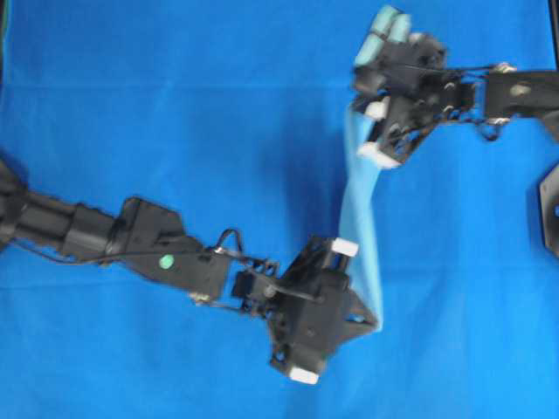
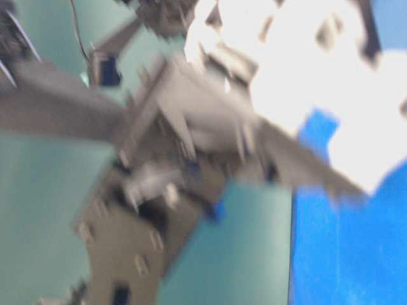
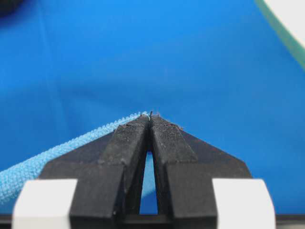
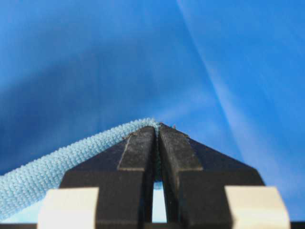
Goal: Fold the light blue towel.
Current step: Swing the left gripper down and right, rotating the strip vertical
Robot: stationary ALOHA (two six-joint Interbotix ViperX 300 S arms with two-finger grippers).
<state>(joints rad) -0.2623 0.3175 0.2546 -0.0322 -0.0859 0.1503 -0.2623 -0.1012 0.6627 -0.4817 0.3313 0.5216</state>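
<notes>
Black arms [image 1: 131, 240] (green dot, thin cables), white pads.

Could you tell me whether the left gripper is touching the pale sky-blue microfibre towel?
Touching. The left wrist view shows the left gripper shut on the hem of the pale sky-blue microfibre towel, its black fingers pinching the cloth at their tips.

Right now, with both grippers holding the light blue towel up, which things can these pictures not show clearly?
- Table-level view: motion blur smears the arms; no towel or grip can be read there.
- Overhead view: the light blue towel shows only as a narrow strip, so its full shape is hidden; the left gripper hides its pinched corner.
- Wrist views: the left gripper and the right gripper cover the pinched hem; the bottom edge cuts the towel off.
</notes>
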